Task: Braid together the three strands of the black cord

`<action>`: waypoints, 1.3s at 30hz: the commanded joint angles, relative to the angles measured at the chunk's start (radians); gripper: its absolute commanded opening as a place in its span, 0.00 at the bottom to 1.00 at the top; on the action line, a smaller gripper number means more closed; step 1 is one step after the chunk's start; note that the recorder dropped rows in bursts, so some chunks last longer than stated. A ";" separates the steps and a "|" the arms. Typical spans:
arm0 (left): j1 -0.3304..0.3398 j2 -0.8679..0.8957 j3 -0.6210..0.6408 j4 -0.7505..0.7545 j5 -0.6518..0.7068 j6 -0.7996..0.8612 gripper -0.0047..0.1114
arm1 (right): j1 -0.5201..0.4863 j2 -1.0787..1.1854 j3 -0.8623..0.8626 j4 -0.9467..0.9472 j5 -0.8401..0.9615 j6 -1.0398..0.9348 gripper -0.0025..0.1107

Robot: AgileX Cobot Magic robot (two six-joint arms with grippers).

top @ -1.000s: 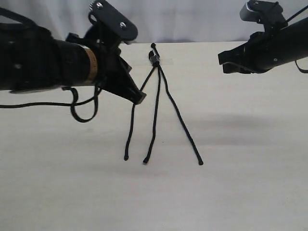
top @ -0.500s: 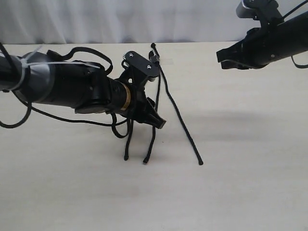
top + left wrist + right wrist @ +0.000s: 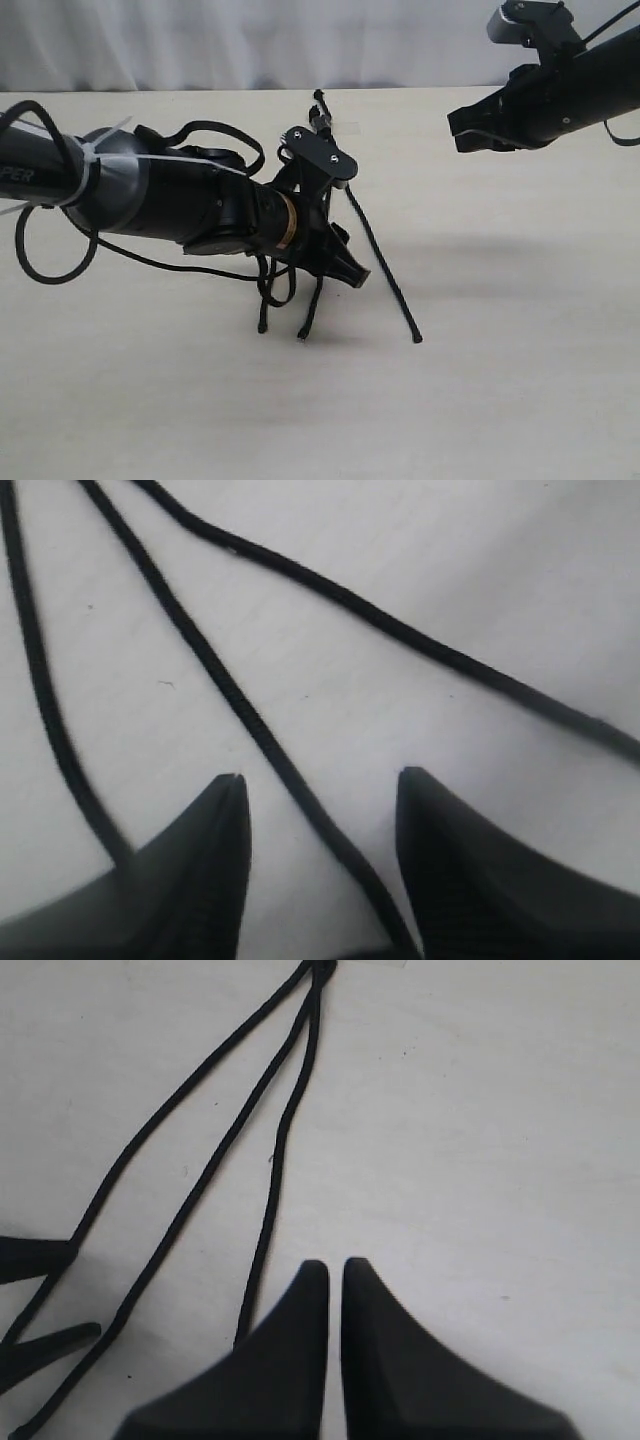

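Straddling the middle strand (image 3: 250, 723), the left gripper (image 3: 322, 780) sits low over the table (image 3: 520, 380) with its fingers (image 3: 205, 870) partly open and nothing pinched. This reads as a setup to close on that strand and carry it over a neighbour for a first crossing. The black cord (image 3: 321, 120) lies at the middle of the table, its bound head toward the far edge and seemingly held under what looks like clear tape (image 3: 349, 127), so a pull should not drag the whole cord. The three strands (image 3: 385, 270) fan toward the near side uncrossed, so the braid looks not yet begun. The right gripper (image 3: 462, 128) hovers at the far right, well apart from the cord, claw pressed together and empty, probably waiting its turn. The exterior view gives the whole layout and all three knobbed tips, but the left arm hides where its fingers stand among the strands. The left wrist view settles that, showing the strand running between the open fingertips with a gap on either side. The right wrist view adds the strands converging at the head.
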 commanded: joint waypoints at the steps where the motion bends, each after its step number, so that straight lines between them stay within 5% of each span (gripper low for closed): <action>1: -0.003 0.016 -0.030 -0.043 0.041 -0.007 0.42 | 0.000 0.000 -0.003 0.003 0.003 0.000 0.06; 17: -0.003 0.190 -0.177 -0.114 0.123 -0.029 0.42 | 0.000 0.000 -0.003 0.003 -0.012 0.000 0.06; 24: -0.003 0.188 -0.177 -0.145 0.134 -0.029 0.04 | 0.000 0.000 -0.003 0.003 -0.014 -0.002 0.06; 32: 0.003 0.003 -0.179 -0.147 0.225 0.059 0.04 | 0.000 0.000 -0.003 0.003 -0.023 -0.002 0.06; 39: 0.102 -0.174 -0.179 -0.144 0.361 0.134 0.04 | 0.000 0.000 -0.003 0.003 -0.023 0.000 0.06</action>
